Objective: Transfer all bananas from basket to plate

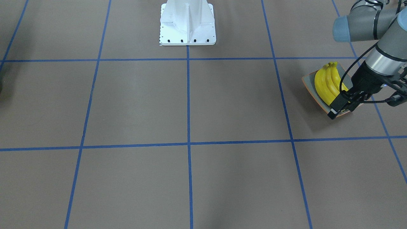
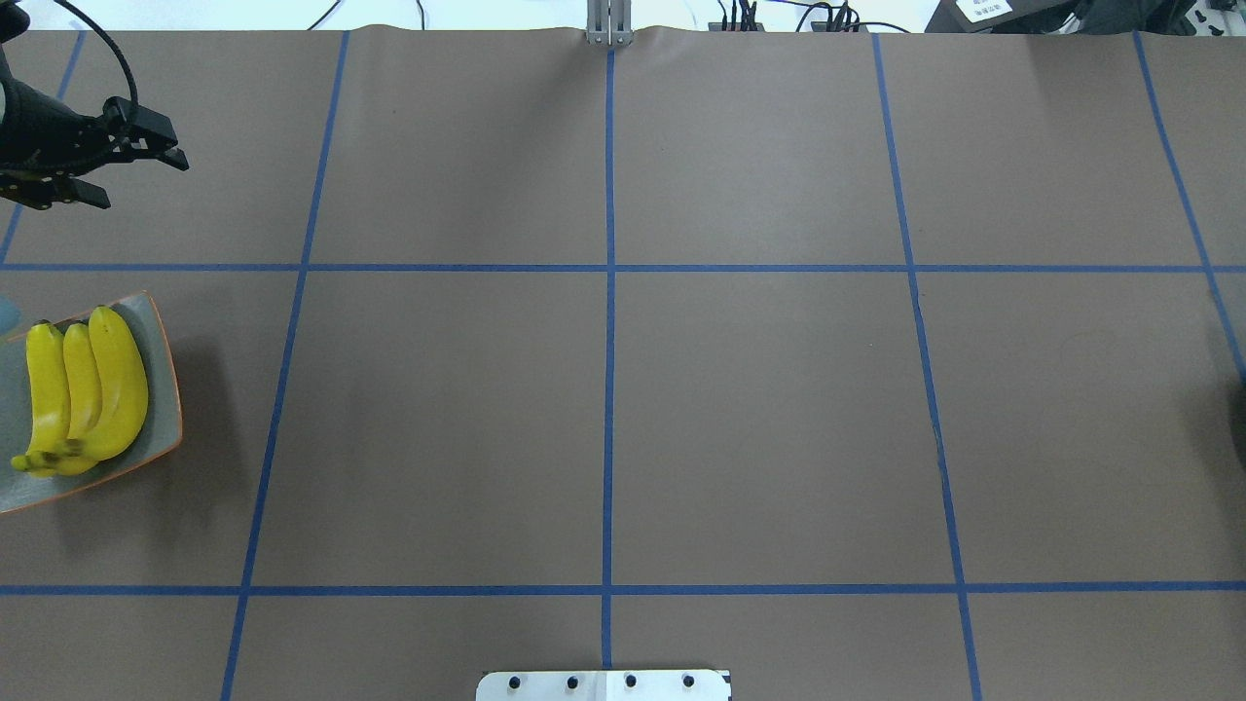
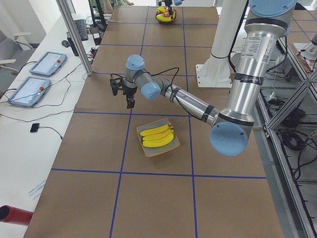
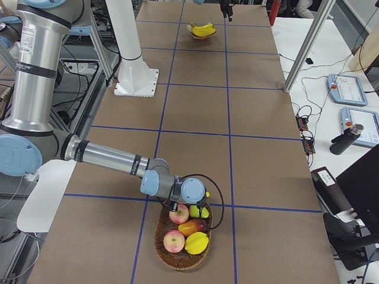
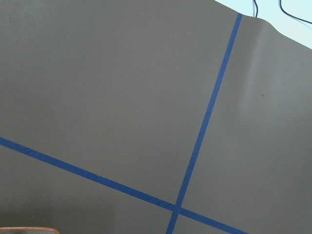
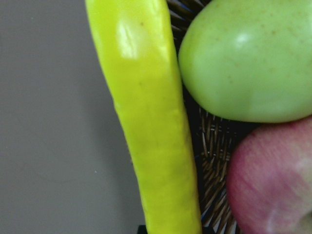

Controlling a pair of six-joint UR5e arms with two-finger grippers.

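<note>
Lower left of the overhead view: three bananas (image 2: 83, 394) lie side by side on the plate (image 2: 164, 389); the left gripper (image 2: 144, 183) hangs released in the upper left corner, well apart from them; a fourth banana (image 6: 151, 136) lies in the basket (image 4: 180, 260), close beneath the right gripper (image 4: 176, 205); that claw is clenched.

No text, number or brand can be read anywhere. A white label (image 2: 985, 9) beyond the table's (image 2: 759, 389) far edge carries print too small to make out. The teach pendants' (image 3: 29, 90) screens beside the table are equally illegible.
</note>
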